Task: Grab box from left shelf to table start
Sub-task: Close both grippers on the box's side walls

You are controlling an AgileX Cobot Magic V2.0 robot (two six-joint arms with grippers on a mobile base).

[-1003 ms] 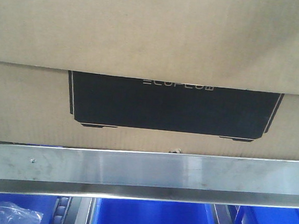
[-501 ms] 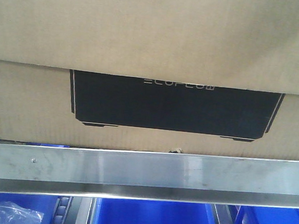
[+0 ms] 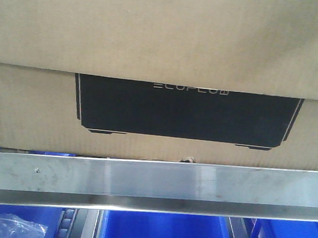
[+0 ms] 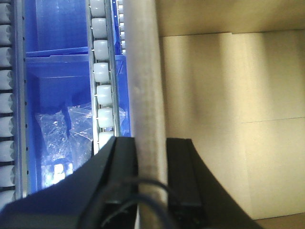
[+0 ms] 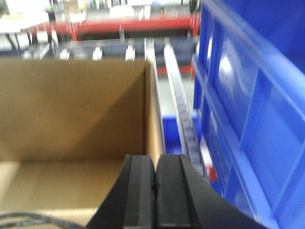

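1. Left of the left gripper (image 4: 151, 143), a roller track (image 4: 102, 86) of white rollers runs just beside it. Beyond the track is a blue bin (image 4: 57, 71) holding clear plastic bags (image 4: 57, 138).
2. The left gripper's two black fingers stand one on each side of the left wall of the box (image 4: 224, 119). They press on that cardboard edge and are clamped on it.
3. Right of the left gripper lies the box's open brown interior.
4. From the front, the box (image 3: 31, 113) sits above and behind the left shelf (image 3: 153, 182), whose brushed steel rail with small rivets crosses the view. Whether box and rail touch cannot be told. A black panel (image 3: 185, 111) with a thin white outline and pale lettering is on the box's face, and a cardboard surface overhangs its top. Under the rail are blue bins (image 3: 160, 233).
5. Left of the right gripper (image 5: 155, 164) is the box interior (image 5: 71, 114), showing an inner corner.
6. The right gripper's pads are drawn together. The top edge of the box's right wall runs straight into the seam between them, so the gripper is closed on that wall.
7. Right of the right gripper, a second roller track (image 5: 183, 119) lies just beside it, then a tall blue bin (image 5: 248, 119). Far behind is blurred red racking (image 5: 133, 24).
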